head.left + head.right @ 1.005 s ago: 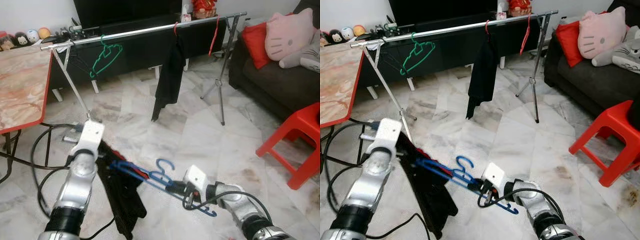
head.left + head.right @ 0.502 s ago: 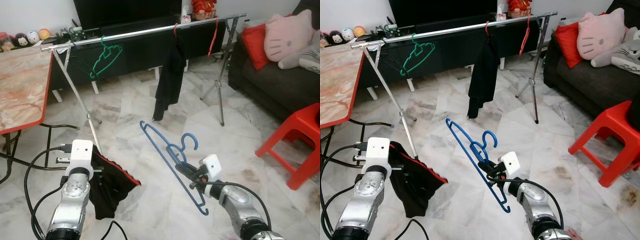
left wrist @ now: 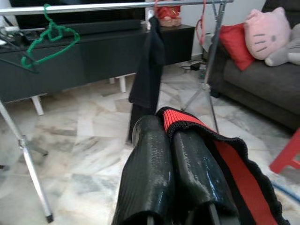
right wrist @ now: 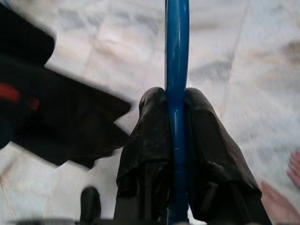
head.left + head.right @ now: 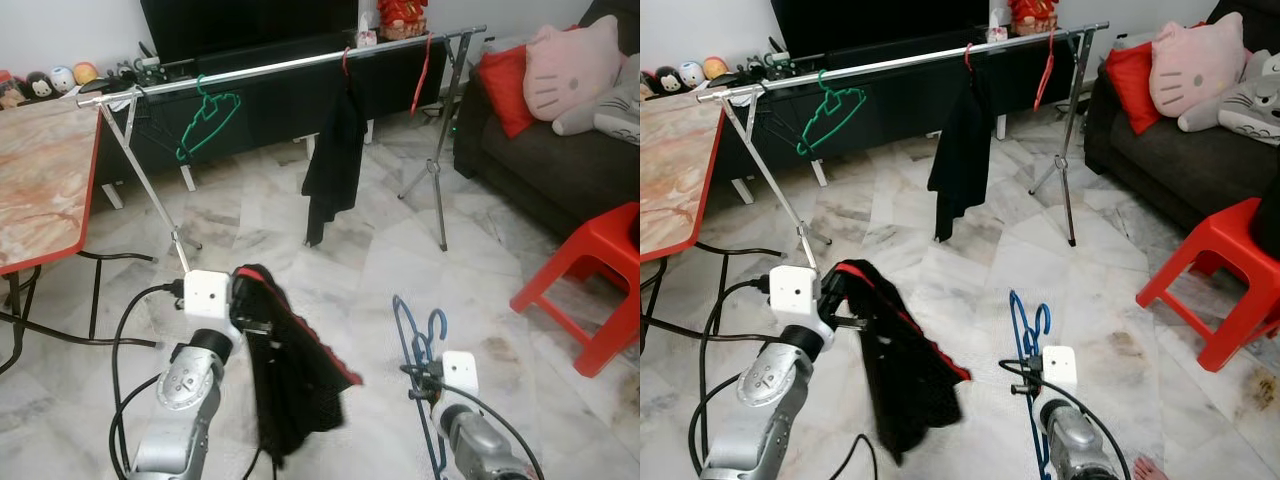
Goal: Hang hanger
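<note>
Right pincer: clamped on the blue hanger, held upright, low over the marble floor.
Left pincer: fingers together, pinching a black garment with red trim.
Rack: well beyond, carrying a green hanger.

Two silver arms with rounded metallic joints — each capped by a white boxy camera housing at the wrist, lower left and lower right of the frame. Black cables looping off both. Long black fingers, glossy and faintly textured — blunt, rounded tips.
</note>
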Robot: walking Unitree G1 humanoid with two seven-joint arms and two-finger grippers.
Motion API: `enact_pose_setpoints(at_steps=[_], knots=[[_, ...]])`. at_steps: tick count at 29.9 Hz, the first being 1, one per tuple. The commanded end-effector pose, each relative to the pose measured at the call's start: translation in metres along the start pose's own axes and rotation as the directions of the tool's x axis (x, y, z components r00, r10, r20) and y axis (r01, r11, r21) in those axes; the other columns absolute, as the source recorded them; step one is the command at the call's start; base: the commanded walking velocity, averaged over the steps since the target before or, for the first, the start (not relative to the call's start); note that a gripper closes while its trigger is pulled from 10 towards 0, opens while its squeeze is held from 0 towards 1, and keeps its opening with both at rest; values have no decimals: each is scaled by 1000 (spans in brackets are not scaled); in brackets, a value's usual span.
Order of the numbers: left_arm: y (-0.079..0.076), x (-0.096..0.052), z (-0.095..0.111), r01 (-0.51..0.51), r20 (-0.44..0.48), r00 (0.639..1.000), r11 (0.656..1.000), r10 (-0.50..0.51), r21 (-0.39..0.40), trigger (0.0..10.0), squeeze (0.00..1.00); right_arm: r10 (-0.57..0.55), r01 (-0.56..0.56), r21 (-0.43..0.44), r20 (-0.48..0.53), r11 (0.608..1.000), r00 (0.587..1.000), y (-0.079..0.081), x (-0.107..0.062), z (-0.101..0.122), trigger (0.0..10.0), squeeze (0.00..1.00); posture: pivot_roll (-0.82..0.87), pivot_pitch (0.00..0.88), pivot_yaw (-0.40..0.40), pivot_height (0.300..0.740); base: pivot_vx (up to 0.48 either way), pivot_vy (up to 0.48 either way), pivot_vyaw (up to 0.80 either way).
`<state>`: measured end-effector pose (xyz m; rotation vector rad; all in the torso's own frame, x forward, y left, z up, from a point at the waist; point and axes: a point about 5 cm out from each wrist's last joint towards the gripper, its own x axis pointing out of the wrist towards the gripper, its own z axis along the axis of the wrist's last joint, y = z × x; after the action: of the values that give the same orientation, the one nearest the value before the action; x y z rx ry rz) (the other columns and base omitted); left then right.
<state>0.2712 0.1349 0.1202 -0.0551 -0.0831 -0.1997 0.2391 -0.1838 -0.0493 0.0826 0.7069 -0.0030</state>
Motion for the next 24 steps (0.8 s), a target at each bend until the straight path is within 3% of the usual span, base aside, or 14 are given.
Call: enact_pose_setpoints(at_steps=[1, 4, 7, 11, 20, 24], knots=[[3, -2, 3, -24, 11, 1000, 1000, 24, -1, 10000, 0, -32, 32, -1, -28, 999, 999, 0, -1, -7, 10000, 0, -123, 0, 58, 740, 0, 0, 0], [2, -3, 2, -28, 14, 1000, 1000, 28, -10, 10000, 0, -67, 68, 4, -67, 998, 995, -5, -5, -18, 10000, 0, -122, 0, 57, 740, 0, 0, 0], [2, -5, 3, -35, 15, 999, 999, 35, -12, 10000, 0, -68, 61, -55, -142, 997, 988, -8, -11, -37, 10000, 0, -131, 0, 57, 740, 0, 0, 0], [1, -5, 2, -45, 10, 999, 999, 45, -31, 10000, 0, -112, 108, -32, -179, 994, 977, -19, -17, -48, 10000, 0, -140, 0, 57, 740, 0, 0, 0], [-3, -4, 2, -36, 7, 999, 999, 37, -30, 10000, 0, -117, 118, -3, -173, 993, 978, -15, -16, -47, 10000, 0, -143, 0, 59, 740, 0, 0, 0], [-4, -4, 2, -18, -3, 1000, 1000, 18, -20, 10000, 0, -79, 84, 22, -159, 996, 984, 0, -11, -41, 10000, 0, -140, 0, 71, 740, 0, 0, 0]])
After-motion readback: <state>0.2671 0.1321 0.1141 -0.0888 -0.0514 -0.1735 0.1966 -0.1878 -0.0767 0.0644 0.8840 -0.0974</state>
